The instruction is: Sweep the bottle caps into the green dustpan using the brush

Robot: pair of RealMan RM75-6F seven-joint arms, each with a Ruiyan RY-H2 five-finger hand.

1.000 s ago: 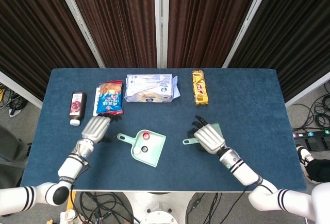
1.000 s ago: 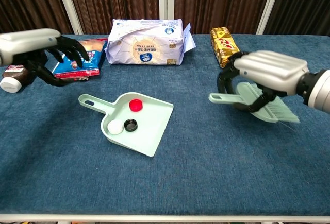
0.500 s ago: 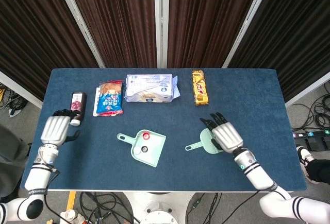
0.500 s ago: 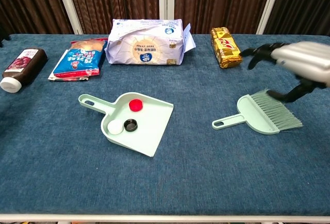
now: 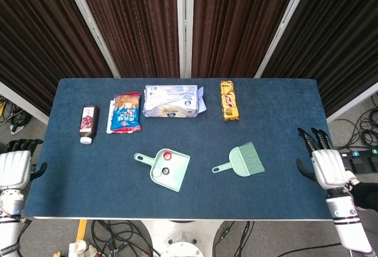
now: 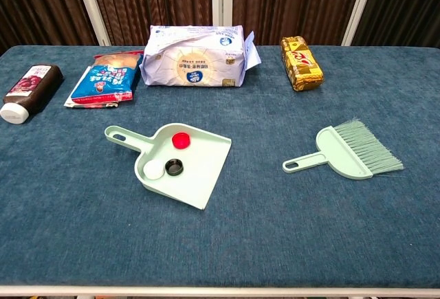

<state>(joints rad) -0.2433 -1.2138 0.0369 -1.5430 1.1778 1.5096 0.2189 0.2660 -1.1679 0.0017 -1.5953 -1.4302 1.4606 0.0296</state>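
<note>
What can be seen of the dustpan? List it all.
The dustpan is pale green and looks like plastic: a flat scoop with low walls and a short handle with a hanging hole. It lies flat on the blue table, handle toward the left in the chest view. Three caps rest inside: red, white and black. No robot hand touches it; the brush lies apart, to its right.

Your left hand (image 5: 13,168) sits at the frame's lower left edge, your right hand (image 5: 326,165) lower right, both empty, fingers spread.
</note>
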